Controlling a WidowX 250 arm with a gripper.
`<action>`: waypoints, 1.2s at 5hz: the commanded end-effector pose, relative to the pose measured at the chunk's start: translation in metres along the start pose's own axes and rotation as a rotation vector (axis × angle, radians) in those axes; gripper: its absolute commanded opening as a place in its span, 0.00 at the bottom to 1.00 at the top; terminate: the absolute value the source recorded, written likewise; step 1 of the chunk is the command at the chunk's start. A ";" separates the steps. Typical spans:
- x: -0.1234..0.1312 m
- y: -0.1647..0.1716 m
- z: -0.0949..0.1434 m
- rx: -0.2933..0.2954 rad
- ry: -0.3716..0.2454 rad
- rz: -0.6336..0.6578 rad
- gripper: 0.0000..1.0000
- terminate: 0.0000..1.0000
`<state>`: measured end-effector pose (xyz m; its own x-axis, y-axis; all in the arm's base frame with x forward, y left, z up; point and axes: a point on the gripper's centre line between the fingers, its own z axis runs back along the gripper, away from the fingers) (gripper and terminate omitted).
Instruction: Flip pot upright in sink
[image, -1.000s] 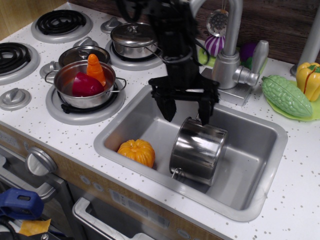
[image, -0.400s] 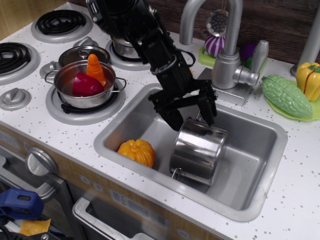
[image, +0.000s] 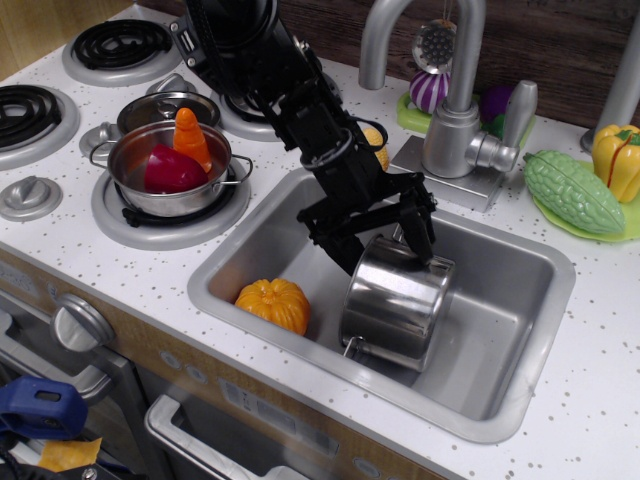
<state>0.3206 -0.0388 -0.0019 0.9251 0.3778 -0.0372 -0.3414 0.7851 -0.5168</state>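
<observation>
Tilted pot (image: 396, 303), pumpkin (image: 273, 303) in sink (image: 500, 385)

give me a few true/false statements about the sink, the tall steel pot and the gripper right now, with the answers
1. The pot is inside the sink. True.
2. The pot stands upright with its opening facing up. False: it is upside down and tilted, its closed base up and its rim with a loop handle down on the sink floor.
3. The gripper is at the back of the pot, its fingers spread on either side. True.
4. An orange toy pumpkin lies in the sink beside the pot. True.
5. The pumpkin sits inside the tall pot. False: it rests on the sink floor, apart from the pot.
6. The shallower pot on the stove is empty. False: it holds red and orange toy vegetables.
</observation>
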 end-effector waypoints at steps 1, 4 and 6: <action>-0.006 -0.019 -0.007 -0.022 -0.096 0.050 0.00 0.00; -0.004 -0.019 -0.006 0.133 -0.210 -0.038 0.00 0.00; 0.011 -0.018 0.011 0.286 -0.246 -0.175 0.00 0.00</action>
<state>0.3257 -0.0438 -0.0067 0.9253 0.2861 0.2491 -0.2579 0.9560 -0.1399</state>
